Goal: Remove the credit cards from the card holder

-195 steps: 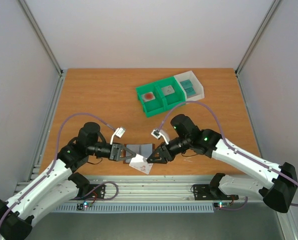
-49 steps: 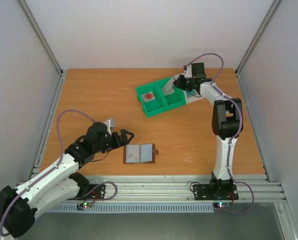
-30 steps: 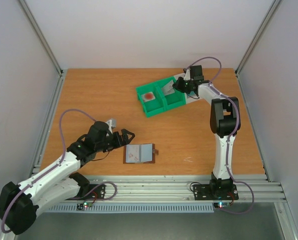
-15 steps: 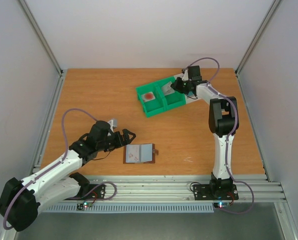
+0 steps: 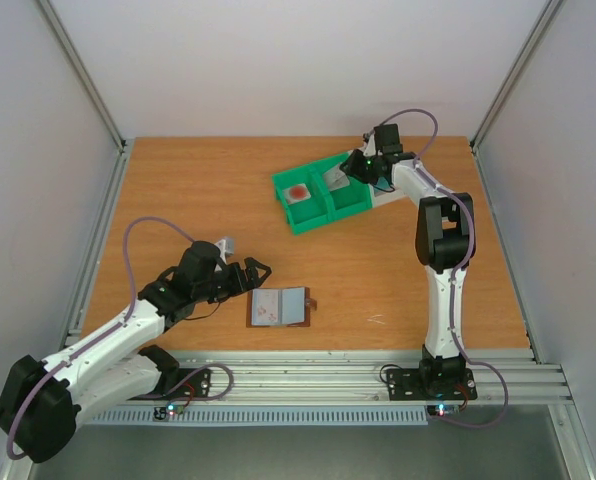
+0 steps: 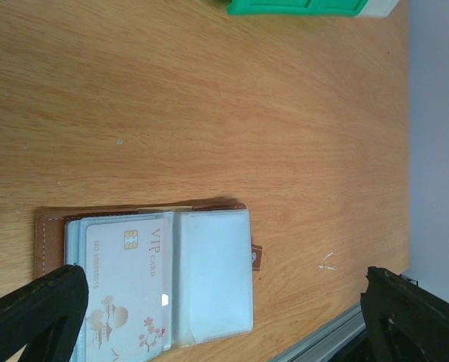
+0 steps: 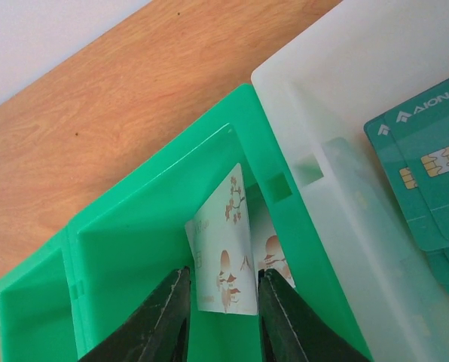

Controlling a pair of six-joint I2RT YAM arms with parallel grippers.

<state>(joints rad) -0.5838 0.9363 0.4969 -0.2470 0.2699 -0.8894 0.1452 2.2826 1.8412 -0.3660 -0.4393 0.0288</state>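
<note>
The card holder (image 5: 280, 307) lies open near the table's front, brown edge (image 6: 51, 234) around grey-blue pockets. One whitish credit card (image 6: 126, 286) with pink marks sits in its left pocket. My left gripper (image 5: 256, 272) hovers just left of the holder, wide open and empty (image 6: 224, 317). My right gripper (image 5: 350, 170) is at the far bins. Its jaws are parted (image 7: 223, 302) around a whitish credit card (image 7: 228, 256) that stands tilted and loose in the green bin (image 7: 134, 256). Teal credit cards (image 7: 428, 181) lie in the white bin (image 7: 337, 98).
The green bin (image 5: 313, 205) also holds a red-spotted tile (image 5: 298, 192) in its left compartment. The right arm stretches upright from its base to the back right. Metal rails run along the table's left and front edges.
The right jaws have parted over the green bin, loosening the whitish card between them. Earlier that arm carried it there from the holder. The left arm has moved lower and opened its jaws.
</note>
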